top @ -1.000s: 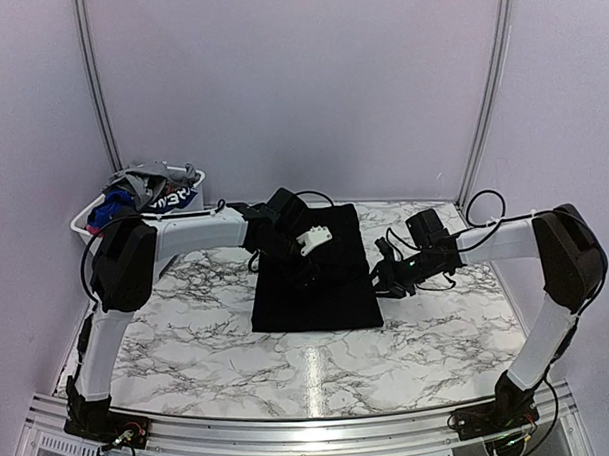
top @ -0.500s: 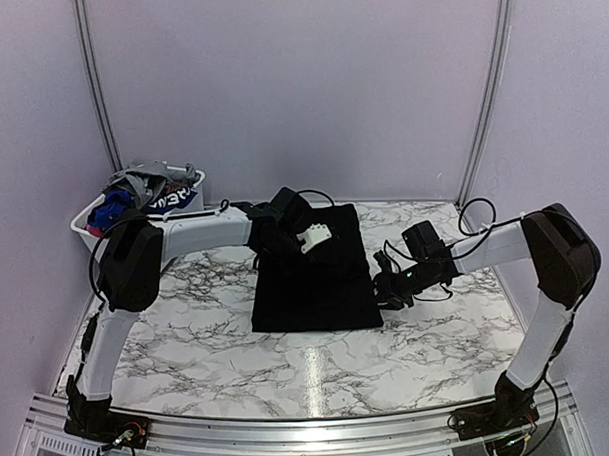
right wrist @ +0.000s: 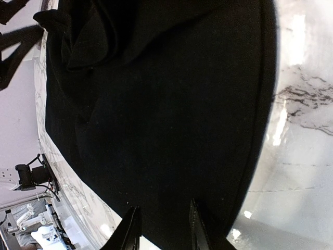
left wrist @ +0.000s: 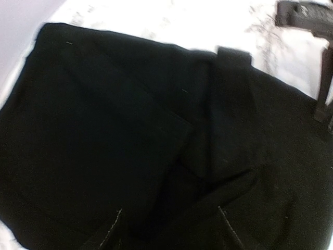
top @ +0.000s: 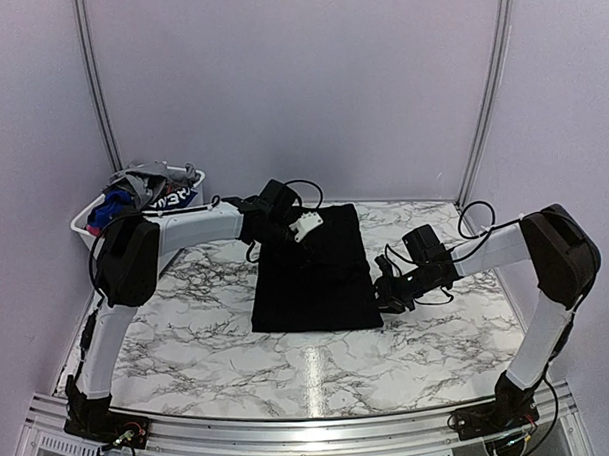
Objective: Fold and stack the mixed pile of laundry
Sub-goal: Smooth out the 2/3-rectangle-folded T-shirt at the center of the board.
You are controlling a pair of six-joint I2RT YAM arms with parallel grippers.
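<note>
Flat on the table, the black garment lies folded. Its middle sits under the left gripper, jaws spread, nothing pinched. Its right edge meets the right gripper, jaws narrowly apart; whether it holds cloth I cannot tell.

The top external camera looks down from above and behind the arms, across the marble table towards the back wall. Both wrist cameras sit close over the black garment, which all three views share.
</note>
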